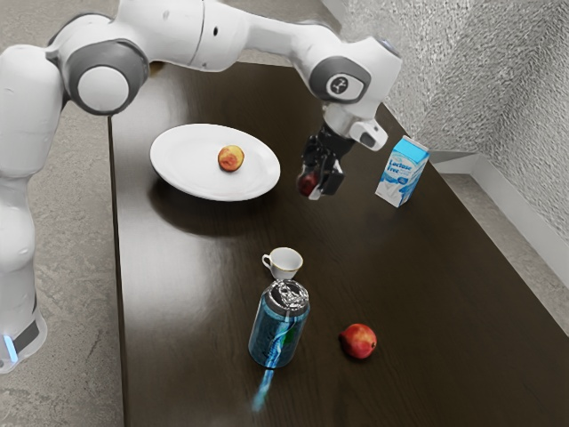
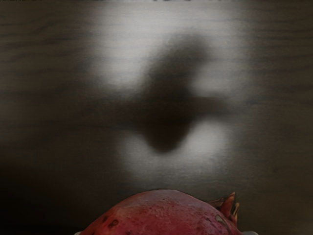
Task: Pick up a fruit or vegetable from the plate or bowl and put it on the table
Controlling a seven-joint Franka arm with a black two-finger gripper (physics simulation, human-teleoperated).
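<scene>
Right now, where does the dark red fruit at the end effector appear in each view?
Exterior view: the dark red fruit is in the end effector, between the white plate and the carton.
Wrist view: it is the large red dome with a pointed crown, close to the camera.
Shared landmark: the dark table.

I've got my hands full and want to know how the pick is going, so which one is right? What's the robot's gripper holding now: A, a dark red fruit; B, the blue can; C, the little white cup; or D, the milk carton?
A: in the exterior view the gripper has the dark red fruit between its fingers, raised over the table.
</scene>
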